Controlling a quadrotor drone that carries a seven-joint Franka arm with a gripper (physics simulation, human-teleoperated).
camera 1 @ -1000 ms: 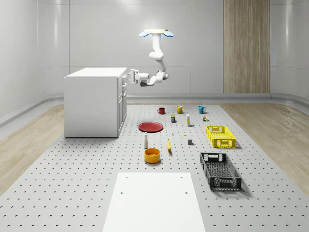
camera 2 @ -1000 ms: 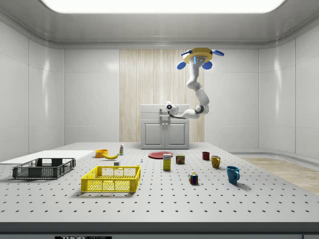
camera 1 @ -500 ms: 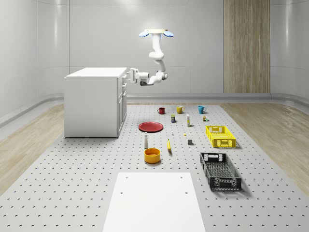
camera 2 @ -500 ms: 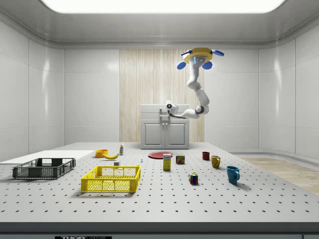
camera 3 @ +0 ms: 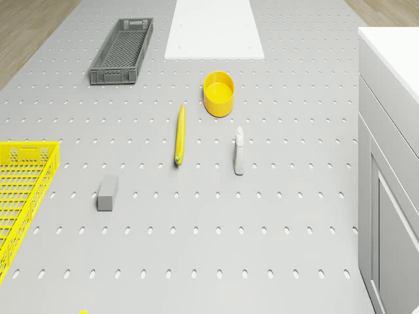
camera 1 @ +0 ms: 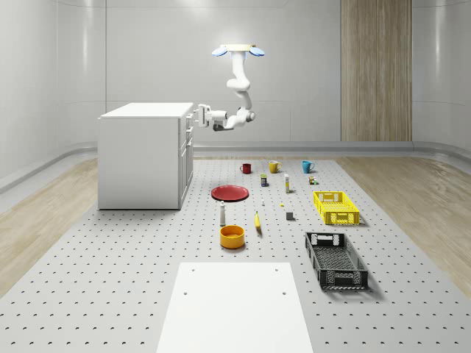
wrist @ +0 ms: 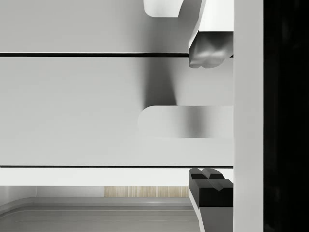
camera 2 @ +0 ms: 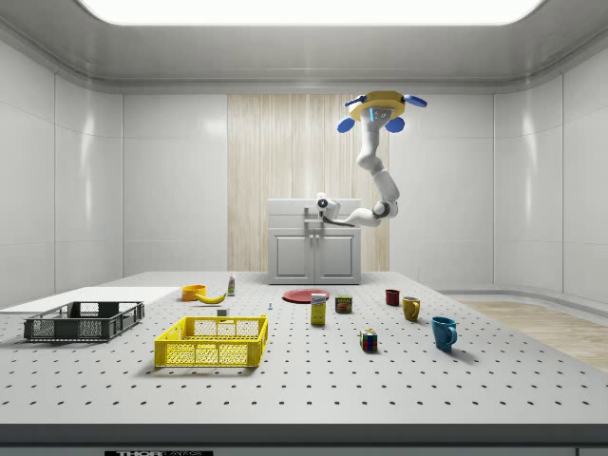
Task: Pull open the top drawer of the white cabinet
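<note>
The white cabinet (camera 1: 140,154) stands on the pegboard floor at the whole-scene view's left, its front facing right. The drone (camera 1: 238,50) hovers high in front of it, beside the cabinet rather than over it, with the arm bent down toward the top drawer (camera 2: 315,220). My gripper (camera 1: 197,115) is level with the top drawer's front. In the wrist view the gripper (wrist: 210,118) is open. One finger (wrist: 210,48) sits on one side of the drawer handle (wrist: 183,121) and the other finger (wrist: 212,188) on the opposite side, neither touching it. The drawer looks closed.
On the floor before the cabinet lie a red plate (camera 1: 229,193), an orange bowl (camera 3: 218,93), a banana (camera 3: 180,134), a small bottle (camera 3: 239,152), a grey block (camera 3: 108,191), mugs (camera 1: 274,167), a yellow crate (camera 1: 335,207) and a black crate (camera 1: 335,260). A white board (camera 1: 235,309) lies nearest.
The gripper has not visibly moved over the last second. The drone holds its place and the drawer has not moved.
</note>
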